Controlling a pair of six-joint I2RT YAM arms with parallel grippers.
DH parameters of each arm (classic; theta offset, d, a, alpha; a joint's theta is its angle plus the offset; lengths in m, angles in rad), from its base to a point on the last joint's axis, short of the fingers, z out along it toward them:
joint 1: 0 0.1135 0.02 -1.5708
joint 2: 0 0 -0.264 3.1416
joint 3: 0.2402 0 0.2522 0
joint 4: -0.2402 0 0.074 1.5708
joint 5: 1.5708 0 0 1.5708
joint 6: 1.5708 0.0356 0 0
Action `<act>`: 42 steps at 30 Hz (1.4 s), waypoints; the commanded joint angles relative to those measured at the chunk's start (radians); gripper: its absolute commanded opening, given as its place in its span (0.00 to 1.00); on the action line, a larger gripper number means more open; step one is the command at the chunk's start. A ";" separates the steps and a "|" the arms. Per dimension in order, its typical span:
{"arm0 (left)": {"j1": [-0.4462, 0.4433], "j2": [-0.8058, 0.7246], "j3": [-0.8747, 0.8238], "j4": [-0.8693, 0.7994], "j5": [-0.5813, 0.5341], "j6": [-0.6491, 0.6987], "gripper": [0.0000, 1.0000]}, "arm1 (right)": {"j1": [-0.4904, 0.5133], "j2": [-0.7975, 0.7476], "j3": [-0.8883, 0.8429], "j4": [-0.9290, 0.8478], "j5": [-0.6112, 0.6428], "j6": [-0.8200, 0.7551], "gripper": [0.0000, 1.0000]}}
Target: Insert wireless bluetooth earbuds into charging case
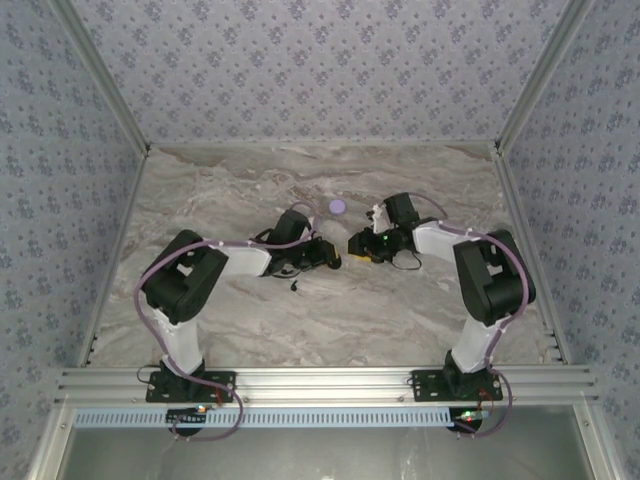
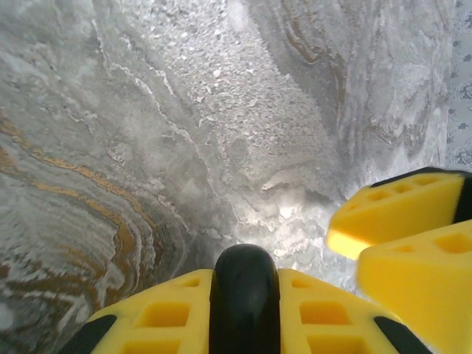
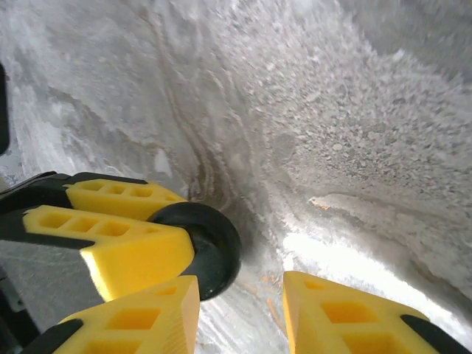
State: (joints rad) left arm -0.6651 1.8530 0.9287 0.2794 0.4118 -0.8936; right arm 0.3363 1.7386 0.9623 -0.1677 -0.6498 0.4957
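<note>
So the left hand is clamping the charging case right between its yellow fingers. The little black puck is standing on edge, with its rounded rim poking out past the fingertips. The right hand is sitting directly across from it, almost nose to nose. Its fingers are partly open, with bare desk showing through the gap between them. From the right wrist camera the case is hanging just beyond that hand's left fingertip, close to it. I can't tell whether they're actually touching.

The desk is looking like grey-beige marble, swirly with pale veins, and up close there are some rusty orange streaks running through it. A bright patch of glare is sitting on the surface just ahead of both hands. The grain is looking kind of pebbly from the wrist cams.

Just past the two hands, toward the far wall, a lilac round disc is lying flat on the desk, apart from both. On the near side of the left hand a small black speck is lying on the marble, too small to tell what it is.

The whole thing is sitting inside a booth. Walls in blue-grey floral wallpaper are closing in the back and both sides, and an aluminium rail is running along the near edge, where the arm bases are bolted.
</note>
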 commanded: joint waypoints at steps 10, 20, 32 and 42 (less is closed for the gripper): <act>0.096 -0.355 -0.027 -0.083 0.204 0.326 0.10 | -0.038 -0.358 -0.062 -0.031 -0.107 -0.220 0.43; 0.121 -0.528 0.008 -0.163 0.441 0.511 0.09 | -0.022 -0.467 0.004 -0.055 -0.324 -0.323 0.56; 0.117 -0.562 0.033 -0.159 0.534 0.519 0.08 | 0.086 -0.432 0.092 -0.131 -0.358 -0.423 0.60; 0.106 -0.584 0.033 -0.157 0.538 0.524 0.07 | 0.125 -0.365 0.134 -0.148 -0.368 -0.440 0.50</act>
State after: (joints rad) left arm -0.5518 1.2987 0.9176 0.1131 0.9165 -0.3916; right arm 0.4507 1.3613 1.0557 -0.2874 -0.9909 0.0830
